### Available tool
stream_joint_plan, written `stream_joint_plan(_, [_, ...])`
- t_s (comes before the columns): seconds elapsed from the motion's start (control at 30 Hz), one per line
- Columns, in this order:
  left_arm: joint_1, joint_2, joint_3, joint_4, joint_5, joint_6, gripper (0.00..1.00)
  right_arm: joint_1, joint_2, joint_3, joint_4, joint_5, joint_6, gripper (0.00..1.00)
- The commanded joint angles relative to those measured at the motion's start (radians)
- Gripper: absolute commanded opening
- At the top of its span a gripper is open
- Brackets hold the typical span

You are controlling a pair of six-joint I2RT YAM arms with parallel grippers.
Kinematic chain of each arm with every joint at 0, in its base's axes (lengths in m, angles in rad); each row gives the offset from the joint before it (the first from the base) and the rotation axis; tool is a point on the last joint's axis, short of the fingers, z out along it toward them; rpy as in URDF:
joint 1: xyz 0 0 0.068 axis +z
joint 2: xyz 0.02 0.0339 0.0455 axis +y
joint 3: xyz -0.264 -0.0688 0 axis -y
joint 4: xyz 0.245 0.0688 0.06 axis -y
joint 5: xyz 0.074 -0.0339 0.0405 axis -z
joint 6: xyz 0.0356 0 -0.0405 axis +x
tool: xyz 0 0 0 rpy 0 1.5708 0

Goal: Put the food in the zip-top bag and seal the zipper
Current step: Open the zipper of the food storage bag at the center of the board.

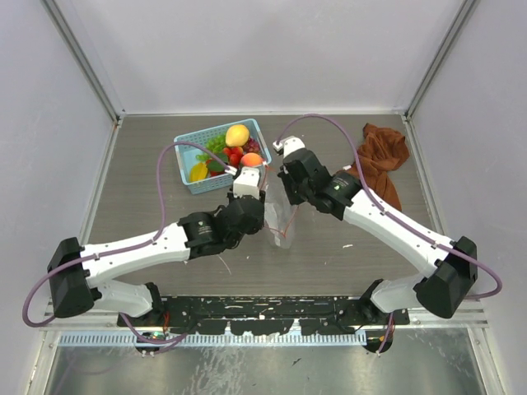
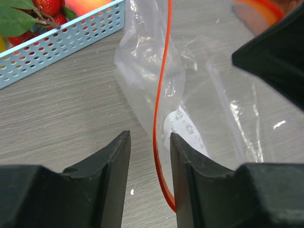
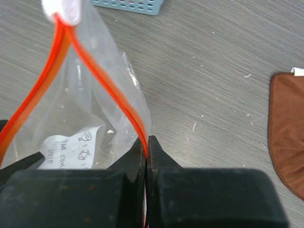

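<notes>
The clear zip-top bag [image 1: 281, 218] stands held up at the table's middle, its red-orange zipper [image 2: 162, 71] open in a loop. My right gripper [image 3: 147, 142] is shut on the zipper strip [image 3: 102, 80] at one side of the mouth. My left gripper [image 2: 150, 142] is open; the strip runs through the gap, lying against the right finger [image 2: 190, 161], unclamped. A white label [image 2: 183, 126] shows through the plastic. The food [image 1: 235, 146] (peaches, strawberries, grapes, leaves) lies in the light-blue basket [image 1: 188, 169] behind the bag. Nothing is in the bag.
A rust-brown cloth [image 1: 380, 160] lies at the back right, also at the right wrist view's edge [image 3: 287, 133]. The basket's perforated wall [image 2: 61, 42] is close behind my left gripper. My right gripper's black body [image 2: 275, 57] hangs over the bag's far side.
</notes>
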Motion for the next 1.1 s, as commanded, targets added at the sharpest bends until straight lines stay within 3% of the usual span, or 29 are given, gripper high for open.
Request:
stream_joint_plan(0.0, [0.027, -0.065, 0.013, 0.088, 0.036, 0.007, 0.44, 0.040, 0.013, 0.062, 0.055, -0.002, 0.021, 0.00])
stream_joint_plan(0.23, [0.086, -0.017, 0.045, 0.099, 0.084, 0.009, 0.61, 0.092, 0.033, 0.082, 0.064, 0.033, 0.039, 0.00])
stream_joint_plan(0.5, [0.122, 0.037, 0.080, 0.074, 0.054, 0.000, 0.62, 0.116, 0.027, 0.080, 0.067, 0.049, 0.041, 0.00])
stream_joint_plan(0.6, [0.136, 0.030, 0.068, 0.057, 0.053, -0.004, 0.56, 0.116, 0.017, 0.070, 0.058, 0.091, 0.036, 0.00])
stream_joint_plan(0.77, [0.152, -0.012, 0.013, 0.035, 0.047, -0.015, 0.36, 0.115, -0.006, 0.058, 0.024, 0.223, 0.019, 0.00])
stream_joint_plan(1.07, [0.169, -0.076, -0.035, -0.011, 0.049, -0.020, 0.11, 0.111, -0.014, 0.042, 0.011, 0.372, -0.006, 0.00])
